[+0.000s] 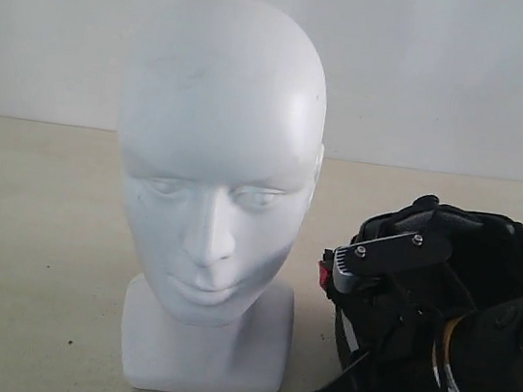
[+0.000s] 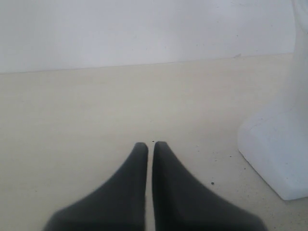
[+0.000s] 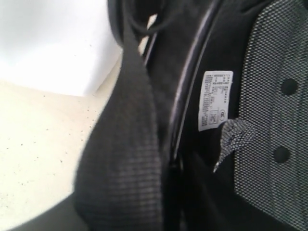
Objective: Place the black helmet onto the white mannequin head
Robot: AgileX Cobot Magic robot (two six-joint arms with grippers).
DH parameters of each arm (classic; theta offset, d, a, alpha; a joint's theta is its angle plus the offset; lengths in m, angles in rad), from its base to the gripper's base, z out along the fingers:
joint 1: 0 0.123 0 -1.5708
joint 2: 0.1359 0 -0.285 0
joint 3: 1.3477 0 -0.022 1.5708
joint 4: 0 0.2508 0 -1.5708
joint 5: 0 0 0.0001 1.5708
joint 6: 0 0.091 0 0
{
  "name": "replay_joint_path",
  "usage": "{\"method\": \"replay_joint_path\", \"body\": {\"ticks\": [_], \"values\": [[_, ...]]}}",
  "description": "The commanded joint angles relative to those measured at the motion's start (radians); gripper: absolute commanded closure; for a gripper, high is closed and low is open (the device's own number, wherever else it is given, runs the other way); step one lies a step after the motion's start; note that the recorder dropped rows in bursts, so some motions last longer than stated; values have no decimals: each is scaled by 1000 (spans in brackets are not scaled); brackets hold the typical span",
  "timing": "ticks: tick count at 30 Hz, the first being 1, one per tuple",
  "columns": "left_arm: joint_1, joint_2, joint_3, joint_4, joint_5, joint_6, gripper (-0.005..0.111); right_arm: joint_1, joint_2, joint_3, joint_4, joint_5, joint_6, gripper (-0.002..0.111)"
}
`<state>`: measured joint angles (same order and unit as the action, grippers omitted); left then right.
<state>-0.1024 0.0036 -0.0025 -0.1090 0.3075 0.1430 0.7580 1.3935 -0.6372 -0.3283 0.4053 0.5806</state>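
Observation:
The white mannequin head stands upright on its block base, facing the exterior camera, left of centre. Beside it on the right sits the black helmet, opening upward, with its padded lining and white label showing. My right gripper straddles the helmet's rim and looks shut on it, one dark finger outside and one inside. Its black body lies over the helmet's near-left edge. My left gripper is shut on nothing, low over the table, left of the mannequin's base.
A wide black chin strap hangs across the right wrist view, over the beige tabletop. A plain white wall closes the back. The mannequin's base stands close to the helmet.

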Motion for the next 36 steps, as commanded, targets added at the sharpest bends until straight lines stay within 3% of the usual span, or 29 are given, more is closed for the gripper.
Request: {"method": "replay_joint_path", "body": {"ticks": [1, 7, 16, 22, 36], "values": [[2, -4, 2, -6, -4, 2, 102, -12, -72, 7, 19, 40, 11, 108], [2, -4, 2, -6, -4, 2, 102, -20, -161, -17, 54, 85, 11, 108], [2, -4, 2, -6, -4, 2, 102, -21, -232, -261, 52, 147, 49, 108], [2, -4, 2, -6, -4, 2, 102, -21, -289, -273, -254, 113, 481, 108], [2, -4, 2, -6, -4, 2, 102, -21, -383, -273, -689, 40, 1061, 108]]}}
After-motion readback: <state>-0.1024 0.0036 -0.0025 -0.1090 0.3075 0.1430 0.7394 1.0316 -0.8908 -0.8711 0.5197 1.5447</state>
